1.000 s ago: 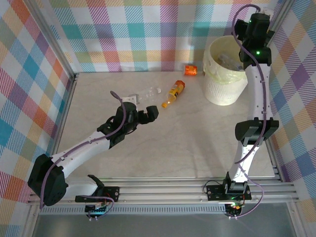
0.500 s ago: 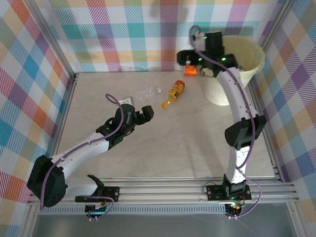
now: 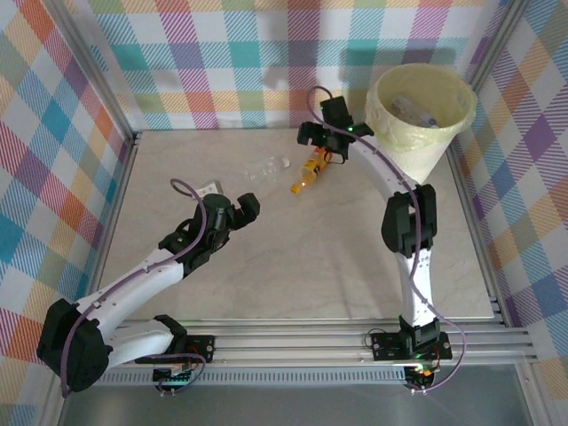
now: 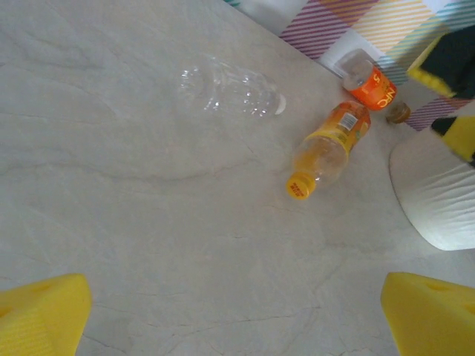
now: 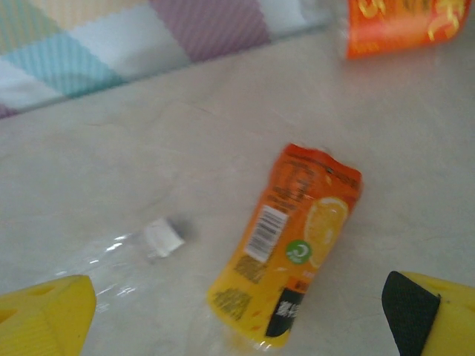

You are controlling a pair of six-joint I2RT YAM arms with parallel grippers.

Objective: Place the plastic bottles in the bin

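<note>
While R tool (image 3: 324, 144) hangs released just above orange bottle (image 5: 289, 245), L tool (image 3: 234, 211) also released, clear bottle (image 4: 230, 89) ahead, apart.

Crushed orange bottle (image 4: 371, 87) — "NIC" (partly legible), orange-labelled bottle (image 5: 286, 245) — barcode

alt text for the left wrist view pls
Three bottles lie on a pale table: a clear bottle, an orange bottle with a yellow cap, and a crushed bottle by the wall. The white bin is at the right edge; the open left claw frames the bottom corners with yellow tips.
</note>
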